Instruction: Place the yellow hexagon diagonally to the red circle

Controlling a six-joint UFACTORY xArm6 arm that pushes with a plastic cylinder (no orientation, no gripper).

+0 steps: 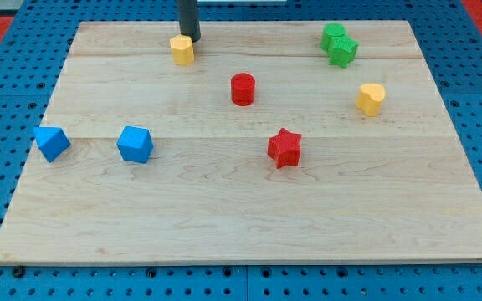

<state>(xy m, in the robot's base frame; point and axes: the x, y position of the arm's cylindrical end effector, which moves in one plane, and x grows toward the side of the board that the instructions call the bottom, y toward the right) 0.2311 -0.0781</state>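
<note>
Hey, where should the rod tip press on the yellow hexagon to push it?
No gripping here, only pushing. My tip sits just behind the yellow hexagon, at its upper-right edge. Probably press that flat side face to slide it toward the view's bottom-left, keeping it diagonal to the red circle.

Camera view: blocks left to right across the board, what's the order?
Blue block → blue cube → yellow hexagon, with my tip at its upper right → red circle → red star → green blocks → yellow block.
</note>
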